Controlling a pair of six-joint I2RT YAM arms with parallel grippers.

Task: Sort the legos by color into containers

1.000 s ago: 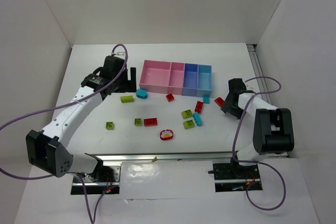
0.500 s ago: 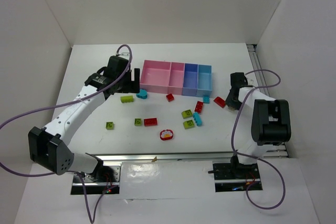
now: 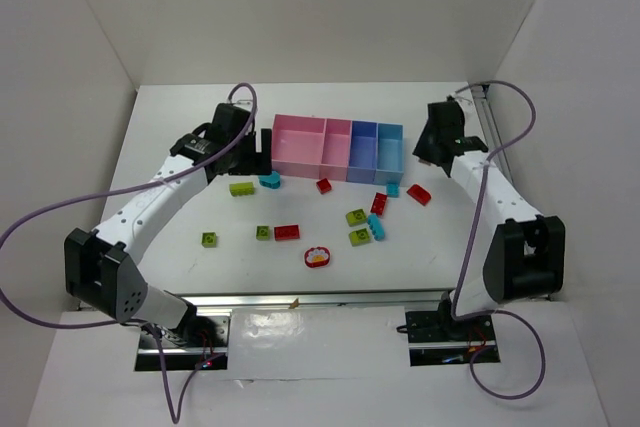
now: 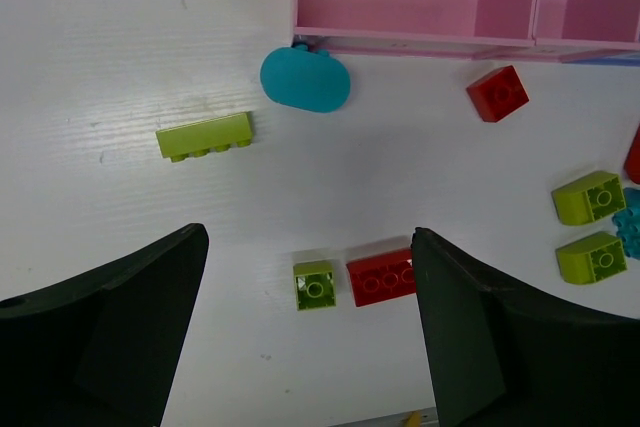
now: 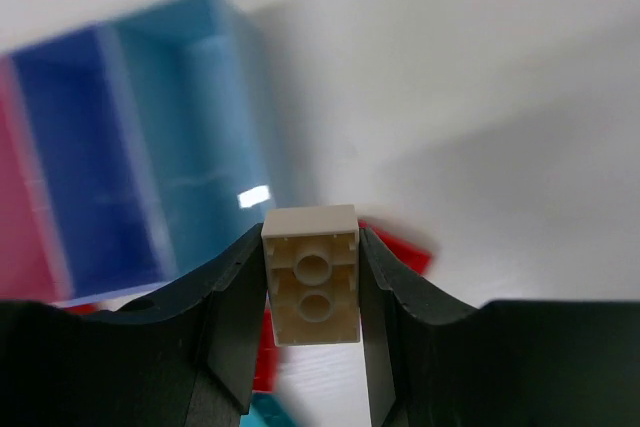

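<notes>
- Round red-rimmed piece [image 3: 317,257]: nearest the arm bases, alone on the white desk [image 3: 170,137]. Its pale filling with an orange spot is too small to identify.
- Second row, left to right: outer lime brick [image 3: 208,239], well apart from the rest; square lime brick [image 3: 263,232], just beside the oblong red brick [image 3: 287,232].
- Right-centre cluster: near sloped lime brick [image 3: 360,236], with the cyan brick [image 3: 376,227] against its right side; far sloped lime brick [image 3: 355,216] just beyond; narrow red brick [image 3: 378,203] beyond the cyan one.
- Row in front of the containers, left to right:
  - long lime brick [image 3: 241,188];
  - rounded cyan piece [image 3: 269,180], at the front left corner of the wide pink bin and apparently touching it;
  - small red brick [image 3: 323,185];
  - small cyan brick [image 3: 393,189], just before the light-blue bin;
  - right-hand red brick [image 3: 418,194].
- Containers, four joined open-top bins in one row, left to right: wide pink bin [image 3: 298,145], narrow pink bin [image 3: 338,147], dark-blue bin [image 3: 363,150], light-blue bin [image 3: 390,152].
- Left gripper [image 4: 310,237]: above the desk just left of the wide pink bin, jaws spread wide, holding nothing. Its wrist view looks down on the square lime brick and the oblong red brick.
- Right gripper [image 5: 311,242]: raised to the right of the light-blue bin, jaws clamped on the cream brick [image 5: 311,287]. The brick's hollow underside faces the wrist camera.
</notes>
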